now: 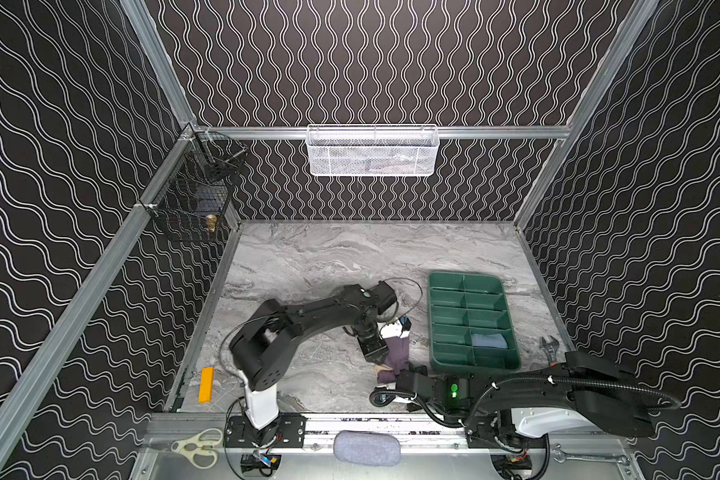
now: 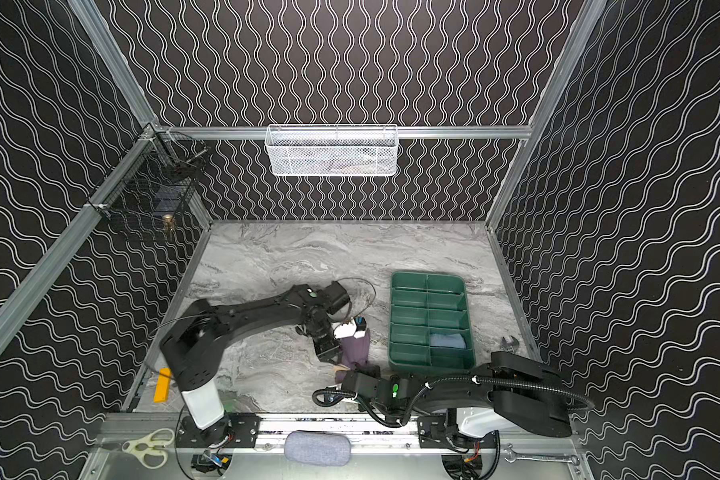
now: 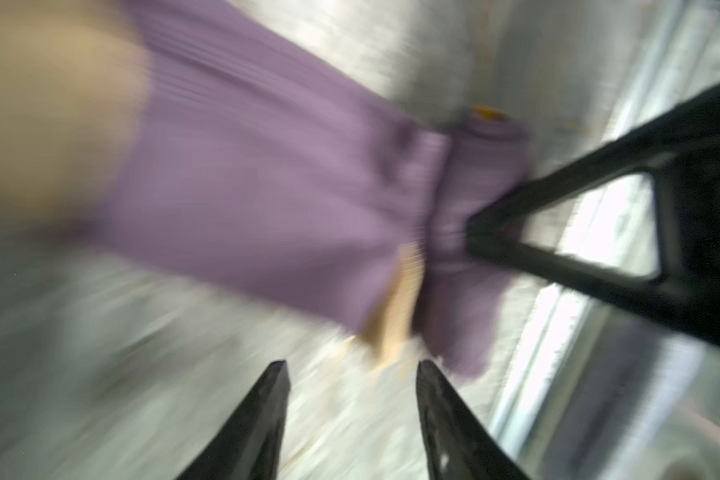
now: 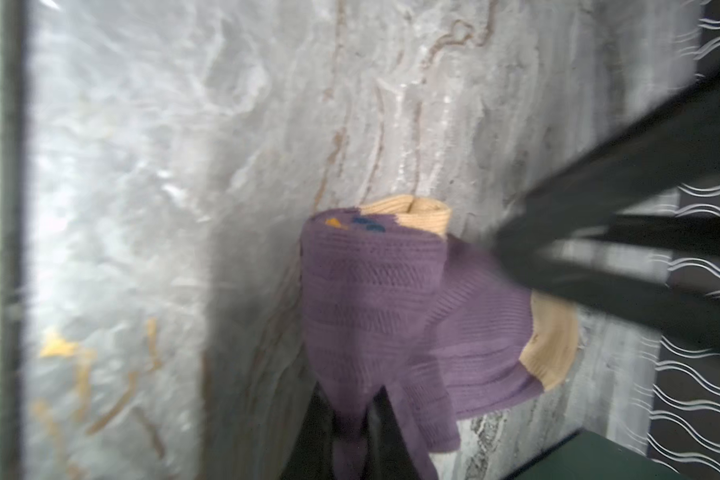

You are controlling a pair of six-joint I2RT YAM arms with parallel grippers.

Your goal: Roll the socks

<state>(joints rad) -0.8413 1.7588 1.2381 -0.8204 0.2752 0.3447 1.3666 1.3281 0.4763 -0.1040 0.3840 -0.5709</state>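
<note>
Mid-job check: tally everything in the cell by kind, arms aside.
Socks: 2 (purple sock, blue sock)
Tray: 1
Baskets: 2 (white basket, black basket)
Wrenches: 2
Scissors: 1
Orange block: 1
Grey pad: 1
Total: 10

the left wrist view is smeared, so the purple sock (image 3: pixel 267 187) shows no clear ribs or stripes. in both top views the right arm (image 1: pixel 433 382) covers the sock's near end. the sock is pinched between the right fingers (image 4: pixel 308 444), which run off the right wrist view's edge. what lies in the white basket (image 1: pixel 371 153) is too small to tell.
</note>
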